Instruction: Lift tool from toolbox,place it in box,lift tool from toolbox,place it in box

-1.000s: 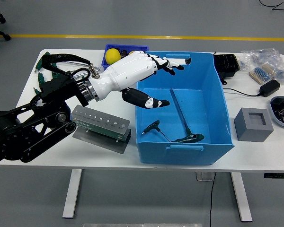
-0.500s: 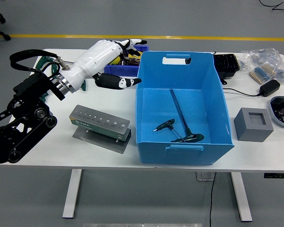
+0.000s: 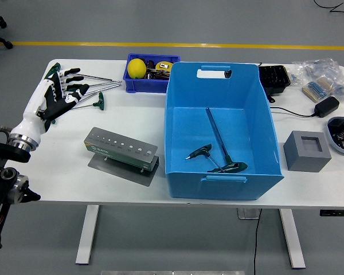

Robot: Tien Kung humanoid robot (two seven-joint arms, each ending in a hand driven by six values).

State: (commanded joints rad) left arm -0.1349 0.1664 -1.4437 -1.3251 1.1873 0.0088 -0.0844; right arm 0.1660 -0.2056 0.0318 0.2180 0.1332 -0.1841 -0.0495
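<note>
Fingers (image 3: 69, 87) spread and empty on the left hand (image 3: 53, 97), hovering over the T-handle tools (image 3: 94, 97) at the table's (image 3: 63, 177) far-left corner — two tools (image 3: 218, 154) lie inside the blue box (image 3: 221, 129), with the grey tool holder (image 3: 121, 152) just left of it.

I see a yellow ball (image 3: 137, 67) in a small blue bin (image 3: 151, 85). A grey block (image 3: 307, 150) sits at my right, near a black adapter (image 3: 325, 106).
</note>
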